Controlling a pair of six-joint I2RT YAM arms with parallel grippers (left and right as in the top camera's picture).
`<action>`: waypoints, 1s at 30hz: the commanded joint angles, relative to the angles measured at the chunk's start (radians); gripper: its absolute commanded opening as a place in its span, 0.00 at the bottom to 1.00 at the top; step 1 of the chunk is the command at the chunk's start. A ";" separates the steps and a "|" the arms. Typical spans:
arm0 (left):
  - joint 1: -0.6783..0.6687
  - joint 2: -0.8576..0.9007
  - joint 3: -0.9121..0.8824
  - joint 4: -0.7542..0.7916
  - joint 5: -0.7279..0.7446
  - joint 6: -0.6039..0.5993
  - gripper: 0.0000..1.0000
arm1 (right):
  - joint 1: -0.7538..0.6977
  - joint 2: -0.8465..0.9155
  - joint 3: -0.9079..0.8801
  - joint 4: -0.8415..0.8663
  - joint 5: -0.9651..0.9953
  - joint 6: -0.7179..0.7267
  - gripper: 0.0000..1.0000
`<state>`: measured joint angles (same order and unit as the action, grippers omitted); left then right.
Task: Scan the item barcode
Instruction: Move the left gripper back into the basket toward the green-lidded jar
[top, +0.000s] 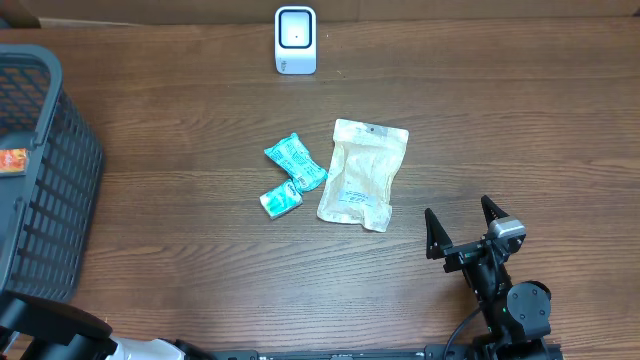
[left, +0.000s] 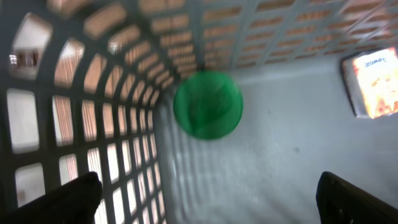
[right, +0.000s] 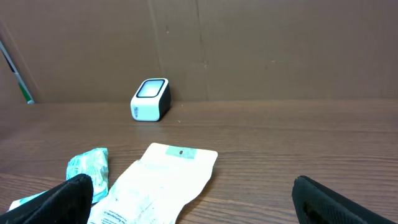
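A white barcode scanner (top: 295, 40) stands at the back of the wooden table, also in the right wrist view (right: 151, 99). A flat white pouch (top: 362, 172) (right: 155, 183) lies mid-table, with two teal packets (top: 296, 162) (top: 281, 198) just left of it. My right gripper (top: 458, 212) (right: 199, 208) is open and holds nothing, low over the table to the pouch's near right, pointing toward it. My left gripper (left: 205, 202) is open and holds nothing, facing into the basket; in the overhead view only part of that arm shows at the bottom left.
A dark grid basket (top: 40, 180) stands at the left edge, with an orange package (top: 12, 160) (left: 376, 84) and a green round thing (left: 207, 104) inside. A brown cardboard wall runs behind the scanner.
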<state>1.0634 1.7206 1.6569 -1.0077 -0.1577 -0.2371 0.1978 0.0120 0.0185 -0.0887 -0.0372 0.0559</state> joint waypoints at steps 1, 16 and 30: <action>0.009 -0.007 -0.006 0.041 0.036 0.144 1.00 | 0.004 -0.009 -0.010 0.007 -0.001 -0.001 1.00; 0.010 0.156 -0.006 0.107 0.029 0.264 0.94 | 0.004 -0.009 -0.010 0.007 -0.002 -0.001 1.00; 0.010 0.287 -0.006 0.108 -0.088 0.229 0.91 | 0.004 -0.009 -0.010 0.007 -0.001 -0.001 1.00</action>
<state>1.0634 1.9942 1.6554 -0.9009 -0.2119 0.0032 0.1982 0.0120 0.0185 -0.0887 -0.0372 0.0559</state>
